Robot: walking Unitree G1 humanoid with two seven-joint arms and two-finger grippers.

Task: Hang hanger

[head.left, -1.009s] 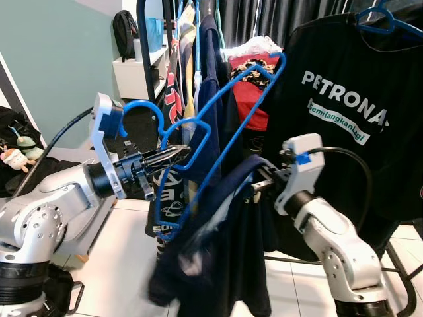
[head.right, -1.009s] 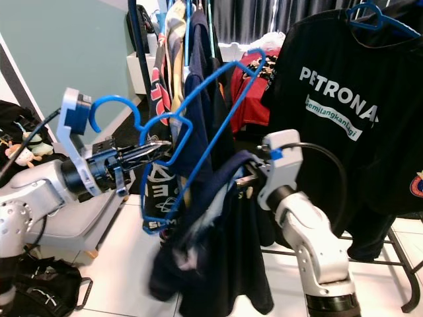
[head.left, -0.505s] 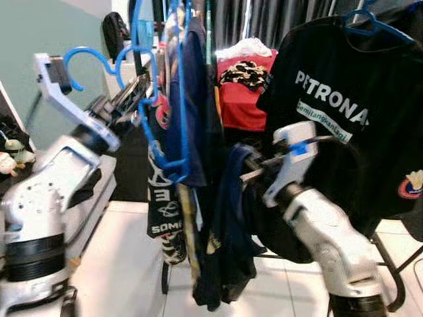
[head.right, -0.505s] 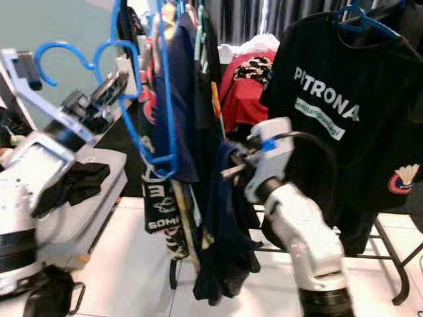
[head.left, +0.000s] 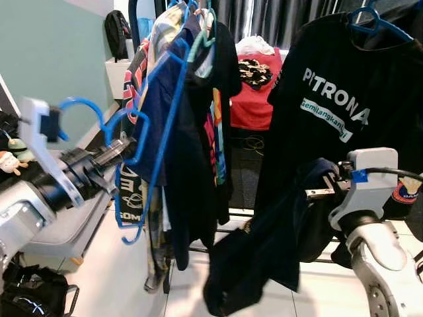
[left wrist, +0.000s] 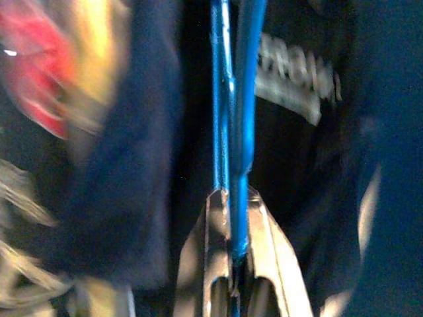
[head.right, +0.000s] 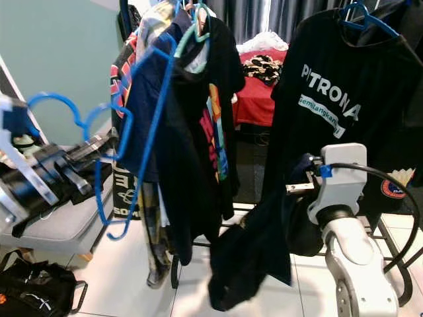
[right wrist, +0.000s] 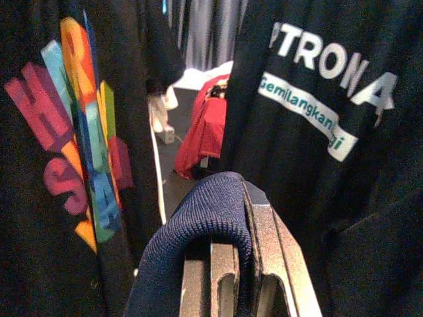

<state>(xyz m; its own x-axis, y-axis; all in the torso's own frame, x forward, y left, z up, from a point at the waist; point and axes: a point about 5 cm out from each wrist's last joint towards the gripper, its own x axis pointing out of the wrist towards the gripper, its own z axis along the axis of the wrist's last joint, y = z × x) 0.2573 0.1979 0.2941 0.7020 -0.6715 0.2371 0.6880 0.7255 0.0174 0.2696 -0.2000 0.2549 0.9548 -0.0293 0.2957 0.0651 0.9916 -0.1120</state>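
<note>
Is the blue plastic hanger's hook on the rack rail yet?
No: the blue plastic hanger is shut in the left gripper, its hook curling free in the air beside the robot's wrist, below the rail.

Clothes rack (head.left: 134, 39), shirts (head.left: 198, 132) hanging

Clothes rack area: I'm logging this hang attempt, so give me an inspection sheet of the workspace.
Surface: white tiled floor.
Job's things: empty blue hanger and a separate navy garment, held up beside the crowded clothes rack.
Clutter: black bag on the floor; plush toys.
Grippers: left gripper shut on the blue hanger; right gripper shut on a dark navy garment.
Cables: black cable looping off the right wrist.
Surroundings: black Petronas T-shirt, red clothing, dark curtains.
</note>
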